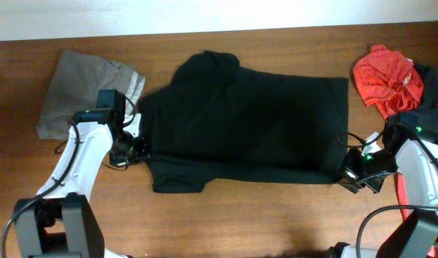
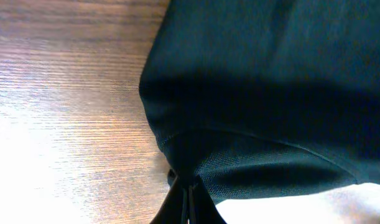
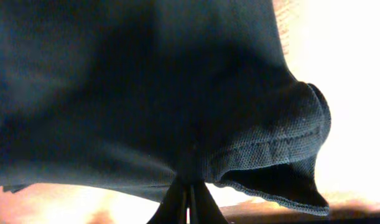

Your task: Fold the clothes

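Note:
The black T-shirt [image 1: 244, 125] lies spread across the middle of the wooden table, its sleeve pointing to the front left. My left gripper [image 1: 142, 147] is shut on the shirt's left edge; in the left wrist view the fabric [image 2: 270, 93] bunches into the closed left gripper [image 2: 188, 186]. My right gripper [image 1: 348, 174] is shut on the shirt's front right corner. In the right wrist view the hemmed corner [image 3: 270, 146] is lifted and folds over beside the closed right gripper [image 3: 190, 186].
A grey folded garment [image 1: 86, 93] lies at the back left, just behind my left arm. A red shirt [image 1: 387, 77] sits crumpled at the back right with dark cloth [image 1: 428, 89] beside it. Bare table [image 1: 262, 215] runs along the front.

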Motion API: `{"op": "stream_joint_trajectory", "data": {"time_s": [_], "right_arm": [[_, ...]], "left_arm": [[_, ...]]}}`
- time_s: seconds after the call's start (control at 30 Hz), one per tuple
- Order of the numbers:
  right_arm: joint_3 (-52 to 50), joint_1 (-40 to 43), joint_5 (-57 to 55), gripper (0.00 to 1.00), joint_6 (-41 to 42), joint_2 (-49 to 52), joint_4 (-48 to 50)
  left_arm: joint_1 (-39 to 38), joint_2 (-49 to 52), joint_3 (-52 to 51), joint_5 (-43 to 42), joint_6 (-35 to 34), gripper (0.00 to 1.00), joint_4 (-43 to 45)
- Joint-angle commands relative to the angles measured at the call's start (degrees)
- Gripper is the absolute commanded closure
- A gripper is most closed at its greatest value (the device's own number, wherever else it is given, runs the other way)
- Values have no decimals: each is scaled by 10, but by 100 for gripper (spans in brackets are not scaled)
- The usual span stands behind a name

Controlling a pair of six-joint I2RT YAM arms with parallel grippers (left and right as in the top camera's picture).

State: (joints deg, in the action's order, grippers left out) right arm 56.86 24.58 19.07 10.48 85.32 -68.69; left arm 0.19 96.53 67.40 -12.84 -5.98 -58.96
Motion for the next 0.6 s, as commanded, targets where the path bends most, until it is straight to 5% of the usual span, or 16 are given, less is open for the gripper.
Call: {"op": "stream_joint_trajectory", "data": {"time_s": [0.0,0.33,0.57], "right_arm": [[10,2,32,96,-60,-10,10],[10,3,73,96,-37,-10,107],[10,2,70,96,14,-8,187]], "left_arm": [[4,-6,4,-22,24,100,3],[3,-6,6,-153,33,100,184],[3,-5,6,-123,33,100,291]]}}
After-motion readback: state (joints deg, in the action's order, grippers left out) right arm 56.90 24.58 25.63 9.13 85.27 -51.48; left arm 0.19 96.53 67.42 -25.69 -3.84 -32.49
